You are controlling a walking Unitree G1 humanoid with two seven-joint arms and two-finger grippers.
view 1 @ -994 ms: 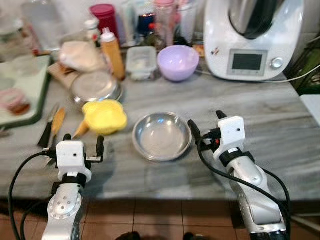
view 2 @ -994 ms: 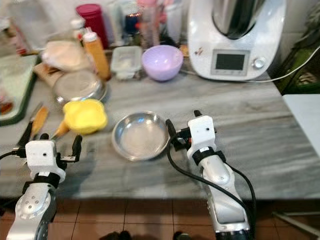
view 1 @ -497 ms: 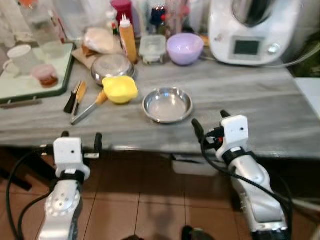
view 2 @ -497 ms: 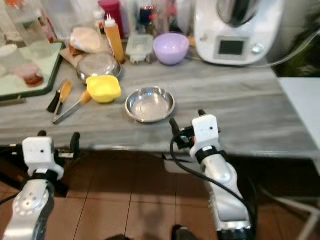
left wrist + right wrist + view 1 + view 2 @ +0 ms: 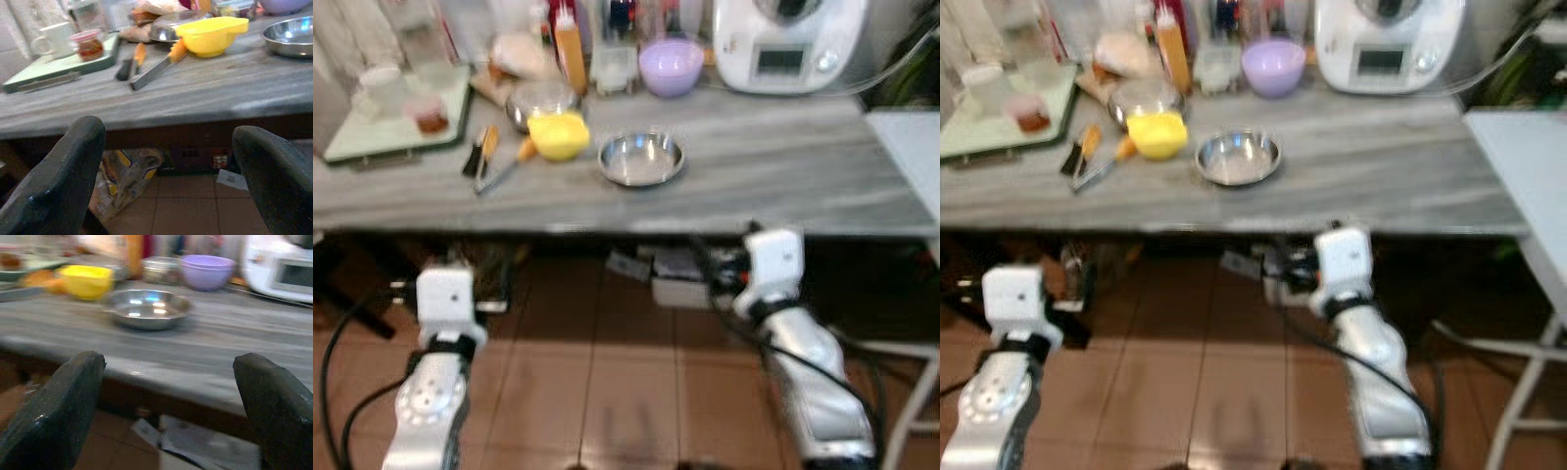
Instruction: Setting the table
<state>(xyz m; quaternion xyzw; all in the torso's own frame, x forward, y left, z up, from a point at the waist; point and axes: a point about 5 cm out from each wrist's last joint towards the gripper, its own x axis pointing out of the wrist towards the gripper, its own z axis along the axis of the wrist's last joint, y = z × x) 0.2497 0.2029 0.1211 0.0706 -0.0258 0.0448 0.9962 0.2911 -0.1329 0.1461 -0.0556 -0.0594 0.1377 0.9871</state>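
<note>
A steel bowl (image 5: 641, 159) sits near the middle of the grey marble counter (image 5: 783, 176). A yellow bowl (image 5: 558, 135), a metal utensil with an orange handle and two knives (image 5: 481, 155) lie to its left. My left gripper (image 5: 166, 132) is open and holds nothing. It hangs over the tiled floor in front of the counter's edge. My right gripper (image 5: 168, 364) is open too and holds nothing. It is level with the counter's edge and faces the steel bowl (image 5: 146, 308). Both eye views are blurred.
A purple bowl (image 5: 671, 67), a white kitchen machine (image 5: 793, 44), bottles and a lidded steel dish (image 5: 540, 98) line the back of the counter. A green tray (image 5: 396, 122) with a cup and a jar stands at the left. A white table (image 5: 906, 147) adjoins on the right. Bags and papers (image 5: 127, 176) lie under the counter.
The whole view has pulled back from the counter. Both grippers, earlier over its front edge, are now in front of it above the floor. Nothing on the counter has moved.
</note>
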